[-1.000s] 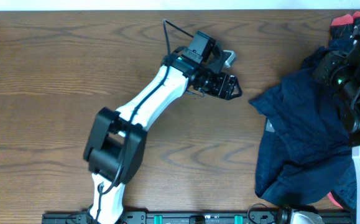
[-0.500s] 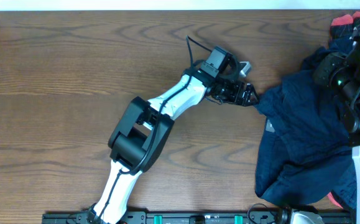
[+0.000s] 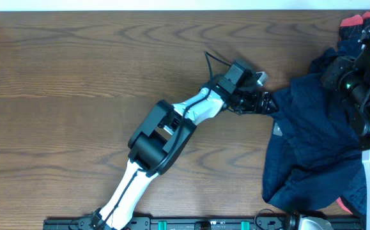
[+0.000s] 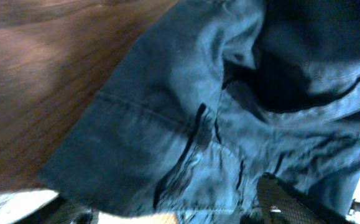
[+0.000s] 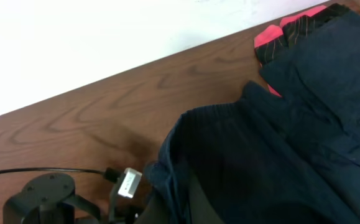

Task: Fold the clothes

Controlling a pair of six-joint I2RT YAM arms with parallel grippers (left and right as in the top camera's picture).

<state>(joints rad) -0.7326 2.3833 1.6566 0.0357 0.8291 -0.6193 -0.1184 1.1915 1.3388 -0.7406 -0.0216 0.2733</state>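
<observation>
The clothes (image 3: 309, 144) are a wrinkled dark navy pile at the table's right side. My left gripper (image 3: 266, 102) reaches right to the pile's left edge. In the left wrist view, navy fabric (image 4: 186, 112) with a hemmed edge fills the frame. The left gripper's fingers (image 4: 173, 202) are spread wide, one on either side of that edge, and open. My right gripper (image 3: 337, 67) sits over the pile's far right top. Its jaws are shut on navy fabric (image 5: 279, 143) in the right wrist view.
A red and black garment (image 3: 354, 22) lies at the far right corner, partly under the navy pile; it also shows in the right wrist view (image 5: 288, 31). Bare wooden table (image 3: 76, 76) spreads to the left. The table's far edge meets a white wall (image 5: 105, 37).
My left arm has stretched to the right across the table, from open wood to the navy pile's left edge. The right arm and the pile have not visibly moved.
</observation>
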